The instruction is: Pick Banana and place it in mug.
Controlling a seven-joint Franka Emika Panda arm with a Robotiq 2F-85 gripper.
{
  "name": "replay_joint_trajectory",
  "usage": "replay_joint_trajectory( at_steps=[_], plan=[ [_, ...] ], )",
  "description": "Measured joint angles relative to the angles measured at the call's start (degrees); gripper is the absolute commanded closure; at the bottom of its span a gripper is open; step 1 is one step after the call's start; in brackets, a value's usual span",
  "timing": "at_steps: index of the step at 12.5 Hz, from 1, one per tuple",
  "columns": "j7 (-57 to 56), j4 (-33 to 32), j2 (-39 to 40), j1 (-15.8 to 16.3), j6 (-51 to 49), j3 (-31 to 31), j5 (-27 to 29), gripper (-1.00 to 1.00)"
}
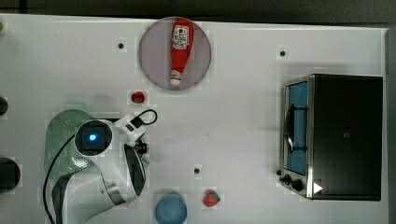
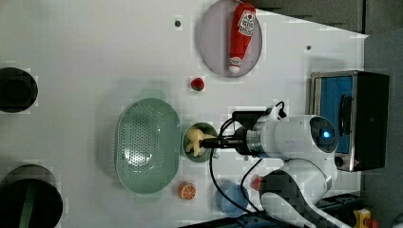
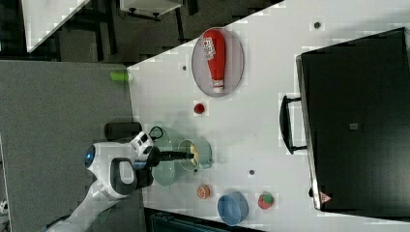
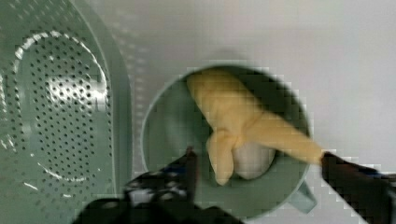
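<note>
Heinz-style white label on red ketchup bottle (image 1: pixel 181 49), wording unreadable

colander (image 2: pixel 147 145) tight beside mug (image 2: pixel 199 142), open table (image 2: pixel 95 57) beyond

I work in a robotics lab got up as a play kitchen. My white surface (image 1: pixel 243 121) carries small dark bolt holes (image 1: pixel 121 45) in a grid, and toy kitchen goods lie across it: a ketchup bottle (image 1: pixel 181 49) on a round plate (image 1: pixel 152 60), a toaster oven (image 1: pixel 334 135), a green colander (image 2: pixel 145 145). Grey floor (image 3: pixel 63 121) and another bench (image 3: pixel 48 17) lie beyond it.
</note>
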Motion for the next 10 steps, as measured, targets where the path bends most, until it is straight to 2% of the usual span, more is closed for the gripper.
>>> replay_joint_trajectory(
  at_steps=[3,6,8,10],
  plan=[
    [0.03,-0.78,-6.02,-0.50,0.34,-0.85,0.08,-1.00],
    [0.03,0.34,-14.80,-0.19,-4.67,-3.65,-0.08,-1.00],
    [0.04,3.58,-19.94,0.53,-12.56,-8.76,1.03,-1.00],
    [0.03,6.94,-25.54,-0.02,-21.29,-15.50,-0.38,-1.00]
  ],
)
